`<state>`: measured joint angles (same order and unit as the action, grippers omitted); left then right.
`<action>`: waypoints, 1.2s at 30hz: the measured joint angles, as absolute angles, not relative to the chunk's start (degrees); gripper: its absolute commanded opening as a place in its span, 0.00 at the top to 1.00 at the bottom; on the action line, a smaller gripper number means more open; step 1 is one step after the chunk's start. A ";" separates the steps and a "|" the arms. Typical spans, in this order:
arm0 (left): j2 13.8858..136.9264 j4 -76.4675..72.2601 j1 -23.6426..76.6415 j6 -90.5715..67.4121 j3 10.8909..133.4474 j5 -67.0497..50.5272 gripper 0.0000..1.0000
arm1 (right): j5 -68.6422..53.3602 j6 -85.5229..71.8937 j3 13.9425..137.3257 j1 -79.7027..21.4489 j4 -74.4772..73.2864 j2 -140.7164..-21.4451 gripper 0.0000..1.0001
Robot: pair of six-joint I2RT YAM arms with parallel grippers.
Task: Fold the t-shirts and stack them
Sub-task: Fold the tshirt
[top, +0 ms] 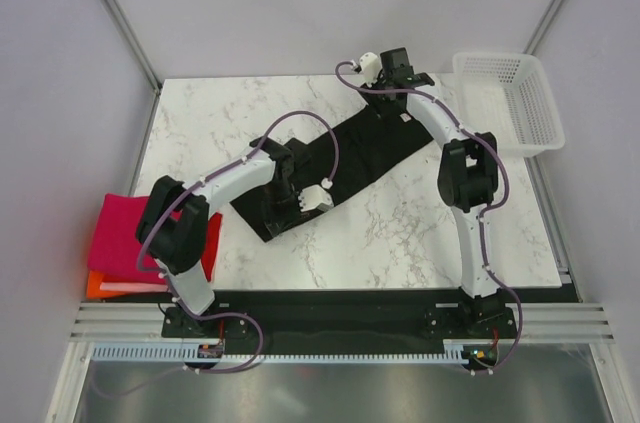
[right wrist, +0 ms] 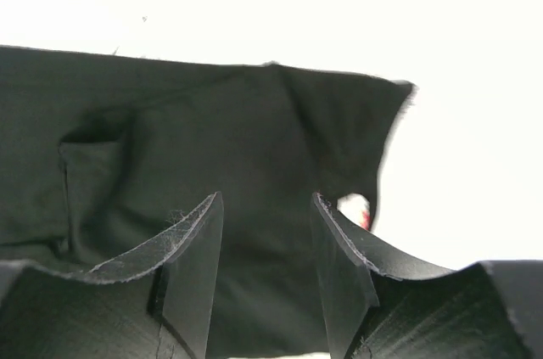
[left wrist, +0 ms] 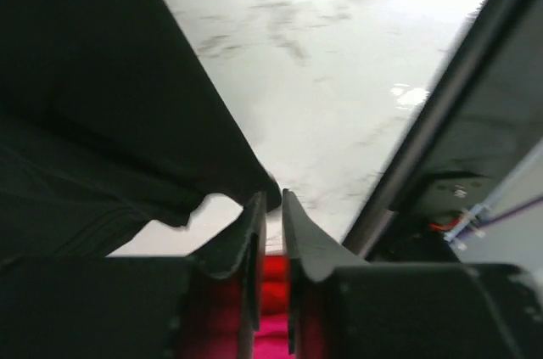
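Magenta, red and orange folded cloth t-shirts (top: 125,228) sit stacked near-left; plain black cloth t-shirt (top: 365,158) lies strip-folded, unstacked — left gripper (left wrist: 272,196) clenches it, right gripper (right wrist: 265,199) released.

Judged to be a robotics laboratory test cell. Enclosed at rear and sides by plain pale panels (top: 330,3) set in aluminium profile posts (top: 117,15). Furnished with one marble-patterned bench (top: 230,123). Fitted at the near edge with a black base plate (top: 340,311) carrying a left arm (top: 235,178) and a right arm (top: 466,233), both trailing exposed purple cabling (top: 337,153). Fronted by metal rails (top: 120,321) and a slotted white cable duct (top: 330,354). Stocked with a white plastic mesh basket (top: 495,56) at the far right corner of the bench.
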<state>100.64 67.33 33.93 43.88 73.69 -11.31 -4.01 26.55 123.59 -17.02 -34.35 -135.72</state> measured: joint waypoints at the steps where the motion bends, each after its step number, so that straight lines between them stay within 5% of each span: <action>1: 100.03 68.71 34.92 43.46 73.52 -13.32 0.71 | -3.62 26.48 122.87 -17.02 -34.50 -134.52 0.46; 4: 98.37 71.75 36.97 42.46 73.87 -18.87 0.58 | -2.61 26.13 117.80 -17.02 -34.17 -128.90 0.45; 7: 95.81 72.10 37.26 42.00 74.52 -20.27 0.58 | -1.91 26.04 113.62 -17.02 -34.24 -124.64 0.46; 16: 97.76 63.00 36.97 41.85 71.53 -14.09 0.67 | -1.52 25.43 108.66 -16.16 -35.31 -124.05 0.49; 36: 106.94 53.67 36.97 39.83 69.25 -11.51 0.69 | -1.30 25.04 114.78 -12.53 -36.84 -135.63 0.50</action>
